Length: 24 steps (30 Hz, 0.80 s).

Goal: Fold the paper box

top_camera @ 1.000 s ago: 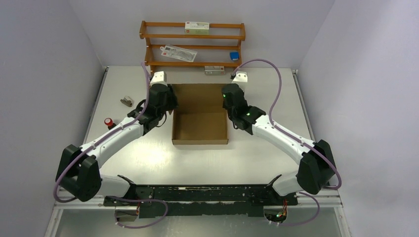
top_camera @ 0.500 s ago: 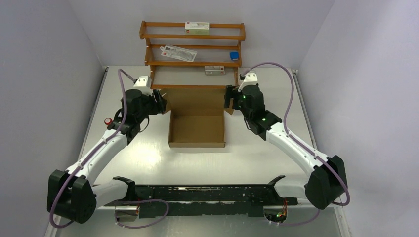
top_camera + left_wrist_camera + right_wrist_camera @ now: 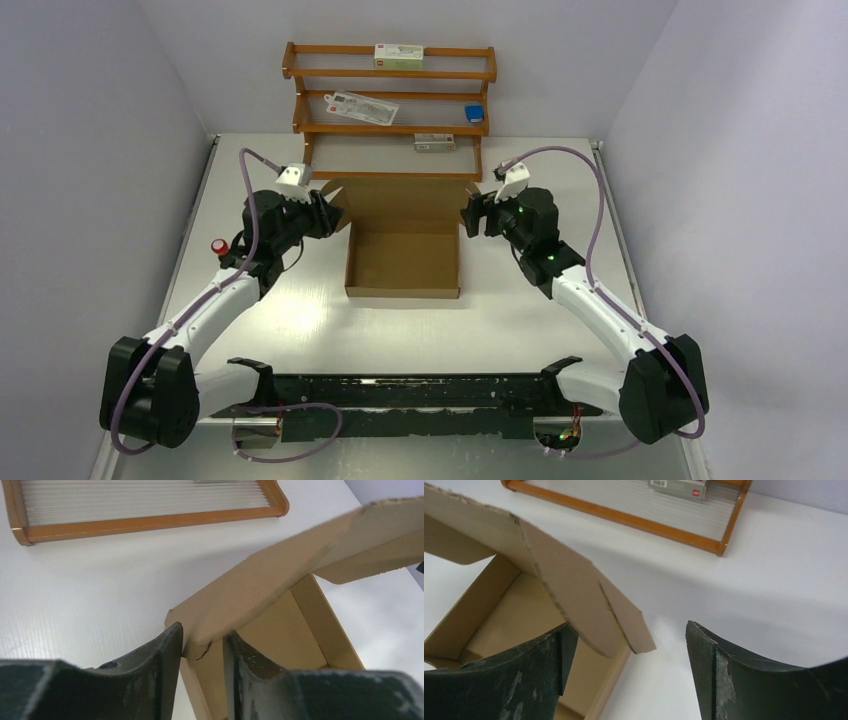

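— one risk: the paper box (image 3: 403, 262) is sitting mid table (image 3: 300, 320), its lid (image 3: 400, 197) rising at twelve o'clock; the right gripper (image 3: 629, 627) is gaping wide, holding nothing.
— and the left gripper (image 3: 202, 636) is straddling the lid's corner, half open, grip unclear. the lid could be slipping free and flopping back.

Between the fingers (image 3: 160, 665) of the left claw (image 3: 202, 635), the paper box (image 3: 280, 580) is matt brown corrugated cardboard. Its faces are smooth and its cut edge is ragged and fibrous. Those fingers are dark and dull, scuffed with pale scratches. They are probably hard plastic, though this close it is hard to tell. The right claw (image 3: 629, 626) shows the same worn black finish. Beyond both claws the tabletop (image 3: 774, 555) is white, smooth and plain, with a soft sheen. The rack (image 3: 150, 522) there is orange-brown varnished wood with pale ribbed shelves.
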Each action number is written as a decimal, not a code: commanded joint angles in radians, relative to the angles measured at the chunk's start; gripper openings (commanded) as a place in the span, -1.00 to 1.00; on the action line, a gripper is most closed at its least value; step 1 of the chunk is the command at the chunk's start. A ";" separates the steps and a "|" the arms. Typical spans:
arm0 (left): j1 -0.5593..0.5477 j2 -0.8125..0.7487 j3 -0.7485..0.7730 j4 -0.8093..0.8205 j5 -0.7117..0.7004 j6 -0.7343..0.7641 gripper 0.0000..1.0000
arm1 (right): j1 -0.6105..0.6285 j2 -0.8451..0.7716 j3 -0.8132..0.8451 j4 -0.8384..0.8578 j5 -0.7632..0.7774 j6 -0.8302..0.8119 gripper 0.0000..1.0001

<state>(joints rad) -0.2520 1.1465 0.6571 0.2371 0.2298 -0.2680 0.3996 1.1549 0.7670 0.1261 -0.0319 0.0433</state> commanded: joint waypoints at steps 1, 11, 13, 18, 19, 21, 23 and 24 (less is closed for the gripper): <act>0.008 0.026 -0.004 0.081 0.084 0.016 -0.27 | -0.008 0.030 -0.022 0.081 -0.077 -0.035 0.60; 0.008 0.062 -0.050 0.211 0.160 -0.020 -0.70 | -0.006 0.059 -0.051 0.140 -0.096 -0.014 -0.38; 0.007 0.065 -0.059 0.238 0.162 -0.051 -0.74 | -0.001 0.060 -0.058 0.158 -0.101 0.019 -0.51; -0.023 0.061 -0.063 0.258 0.104 -0.116 -0.78 | 0.045 0.075 -0.053 0.171 -0.003 0.086 -0.63; -0.036 0.063 -0.057 0.249 0.087 -0.125 -0.79 | 0.055 0.083 -0.046 0.162 0.022 0.095 -0.65; -0.068 0.068 -0.038 0.219 0.044 -0.134 -0.81 | 0.083 0.095 -0.035 0.156 0.090 0.115 -0.68; -0.106 0.070 -0.024 0.189 -0.023 -0.144 -0.83 | 0.120 0.105 -0.029 0.164 0.170 0.125 -0.70; -0.124 0.070 -0.018 0.178 -0.057 -0.152 -0.83 | 0.142 0.114 -0.023 0.165 0.213 0.131 -0.71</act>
<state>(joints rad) -0.3077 1.2060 0.6033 0.4240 0.2607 -0.3515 0.4709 1.2415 0.7177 0.2649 0.0402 0.1059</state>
